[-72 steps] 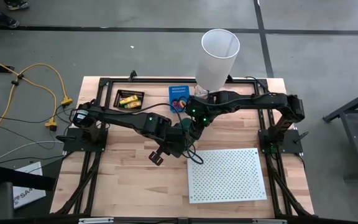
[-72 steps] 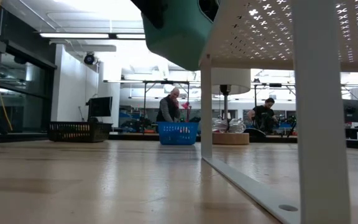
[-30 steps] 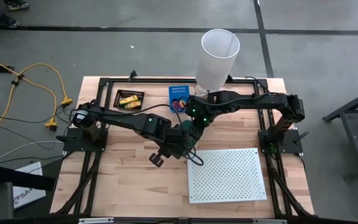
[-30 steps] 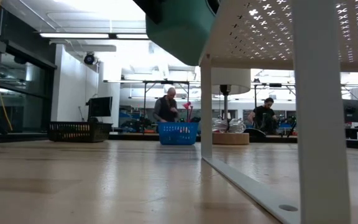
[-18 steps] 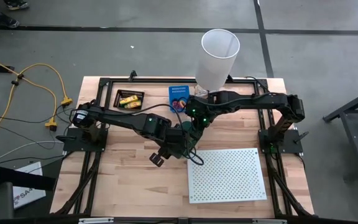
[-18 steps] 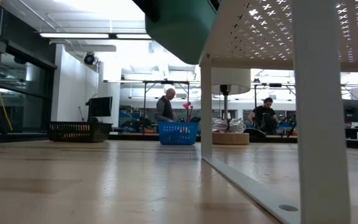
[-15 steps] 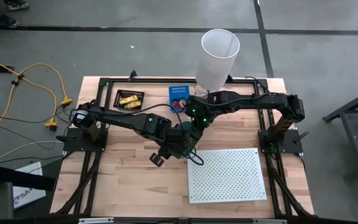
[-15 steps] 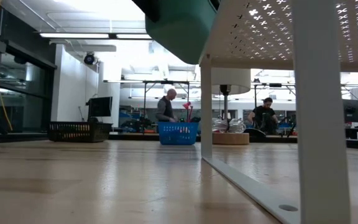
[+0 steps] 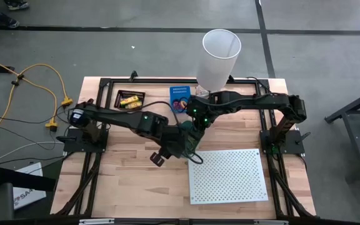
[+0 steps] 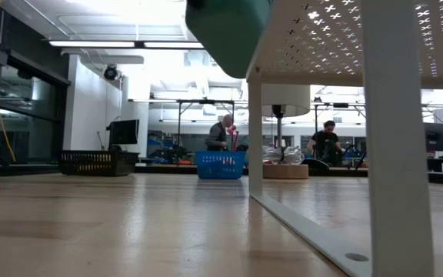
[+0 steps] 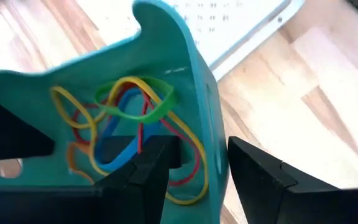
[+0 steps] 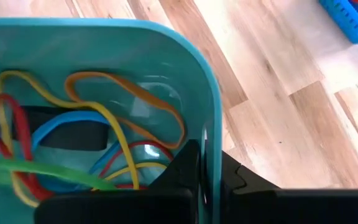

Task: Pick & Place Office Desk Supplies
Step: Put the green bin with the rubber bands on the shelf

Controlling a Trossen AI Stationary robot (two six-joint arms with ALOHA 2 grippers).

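Near the middle of the high view, both arms meet over the wooden worktop [image 9: 124, 181], just above the upper left corner of the white perforated board [image 9: 227, 175]. Between them hangs a teal bin [image 9: 188, 131], lifted clear of the surface; in the low view its underside [image 10: 229, 31] shows at the top of the frame beside the board's leg.

The right claw [image 12: 207, 168] is clenched on the bin's rim, one finger inside the wall and one outside. The left claw [image 11: 197, 165] stands released, its two dark fingers [image 11: 260, 174] astride the bin's wall with a gap on either side.

Inside the bin lies a tangle of rubber bands [image 12: 92, 143]: yellow, red, orange, blue and green loops, overlapping on the floor of the bin [image 11: 129, 124].

Toward the top of the high view, a black tray [image 9: 131, 99] holds yellow-and-red packs, a small blue basket [image 9: 179, 95] sits to its right, and a lamp with a tall white tapered shade [image 9: 219, 59] stands at the worktop's far edge.
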